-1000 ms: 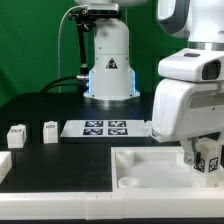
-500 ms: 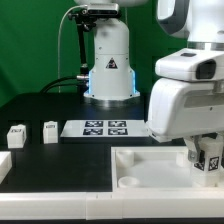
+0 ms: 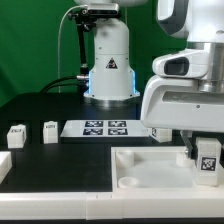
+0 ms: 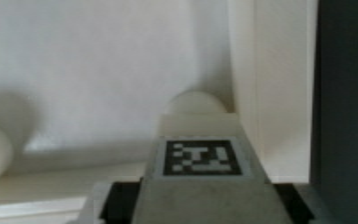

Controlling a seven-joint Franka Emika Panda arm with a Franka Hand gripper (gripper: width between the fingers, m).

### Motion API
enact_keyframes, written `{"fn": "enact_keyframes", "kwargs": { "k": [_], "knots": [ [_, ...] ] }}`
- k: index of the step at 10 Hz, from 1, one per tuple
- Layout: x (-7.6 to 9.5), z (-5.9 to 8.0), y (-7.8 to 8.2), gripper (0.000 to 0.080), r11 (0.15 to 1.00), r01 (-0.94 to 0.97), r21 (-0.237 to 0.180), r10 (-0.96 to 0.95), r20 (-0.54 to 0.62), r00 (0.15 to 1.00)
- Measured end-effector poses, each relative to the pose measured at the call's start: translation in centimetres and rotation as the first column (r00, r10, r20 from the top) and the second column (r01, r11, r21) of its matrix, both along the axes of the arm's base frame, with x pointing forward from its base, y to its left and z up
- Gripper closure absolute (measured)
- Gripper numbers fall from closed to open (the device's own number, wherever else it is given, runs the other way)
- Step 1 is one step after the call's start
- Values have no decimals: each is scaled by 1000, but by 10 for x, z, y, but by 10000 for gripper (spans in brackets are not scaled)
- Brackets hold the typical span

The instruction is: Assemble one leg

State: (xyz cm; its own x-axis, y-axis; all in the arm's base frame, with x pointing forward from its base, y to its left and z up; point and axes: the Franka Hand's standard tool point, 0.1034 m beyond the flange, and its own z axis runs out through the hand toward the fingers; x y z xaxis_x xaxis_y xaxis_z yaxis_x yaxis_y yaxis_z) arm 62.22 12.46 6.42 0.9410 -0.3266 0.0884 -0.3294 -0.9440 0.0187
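Observation:
My gripper (image 3: 206, 160) is shut on a leg (image 3: 208, 156), a small white peg with a black-and-white tag, at the exterior view's right. It holds the leg over the far right part of the large white panel (image 3: 150, 170). In the wrist view the leg (image 4: 204, 150) points away from the camera toward the white panel (image 4: 87, 80), its rounded tip close to the surface near the panel's edge. Two more legs (image 3: 15, 133) (image 3: 50, 131) stand on the black table at the exterior view's left.
The marker board (image 3: 108, 128) lies behind the panel in front of the robot base (image 3: 108, 70). A white part (image 3: 4, 165) shows at the exterior view's left edge. A round socket (image 3: 128, 181) sits in the panel's near left corner.
The arm has turned the gripper, with the leg still held over the panel's right part.

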Motion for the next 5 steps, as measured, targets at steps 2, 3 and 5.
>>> {"fn": "enact_keyframes", "kwargs": {
  "k": [2,3,5],
  "knots": [
    [-1,0,1,508,961,277,13,-277,10,961],
    [-1,0,0,508,939,343,22,-343,11,939],
    [0,0,-1,508,863,503,57,-504,4,864]
  ]
}}
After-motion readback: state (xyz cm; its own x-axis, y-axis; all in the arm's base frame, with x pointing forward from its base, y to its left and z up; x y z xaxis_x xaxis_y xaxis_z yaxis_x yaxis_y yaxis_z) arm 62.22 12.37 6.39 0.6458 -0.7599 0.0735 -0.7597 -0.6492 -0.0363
